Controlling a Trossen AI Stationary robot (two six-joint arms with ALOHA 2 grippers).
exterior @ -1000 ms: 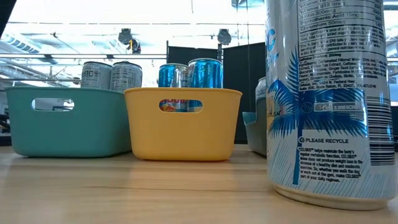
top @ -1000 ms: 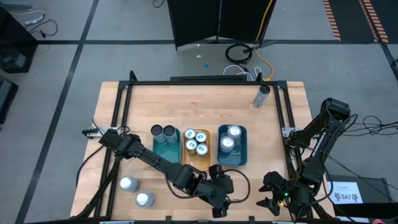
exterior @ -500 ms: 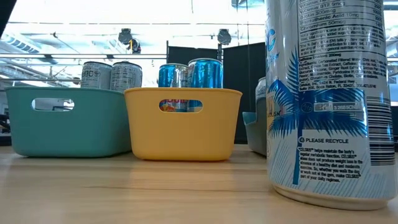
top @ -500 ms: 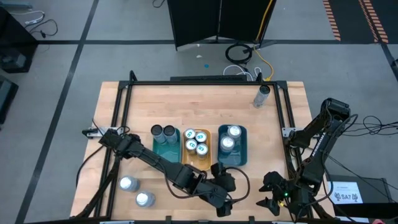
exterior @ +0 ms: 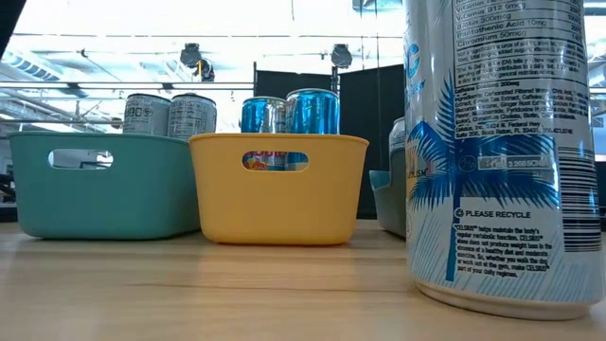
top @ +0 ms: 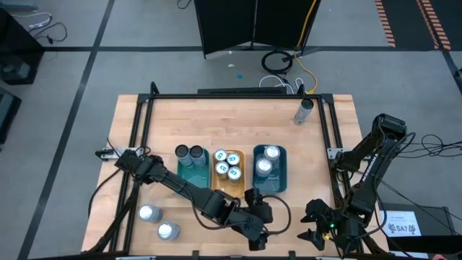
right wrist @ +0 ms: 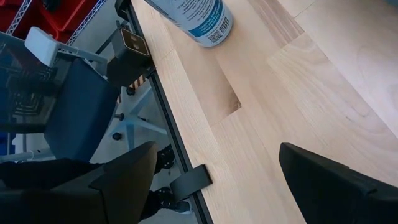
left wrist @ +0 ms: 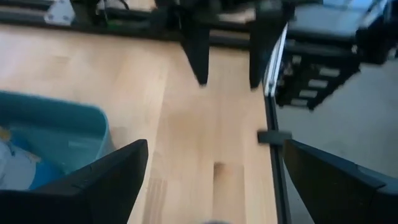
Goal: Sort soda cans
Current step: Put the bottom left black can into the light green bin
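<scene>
Left claw (top: 254, 217) open, empty, just below blue tray (top: 279, 180): between picks. Right claw (top: 315, 225) open, parked. Next: reach 2 loose cans (top: 149, 213) well left of tray.

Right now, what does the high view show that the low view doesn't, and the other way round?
Only the high view: both arms, the left gripper open near the table's front edge just in front of the trays, the right gripper open over the table's right front part, two loose cans front left, and the inside of the blue tray.

Only the low view: the label print on the nearest can.

Both: the teal tray, the orange tray and the cans in them.
</scene>
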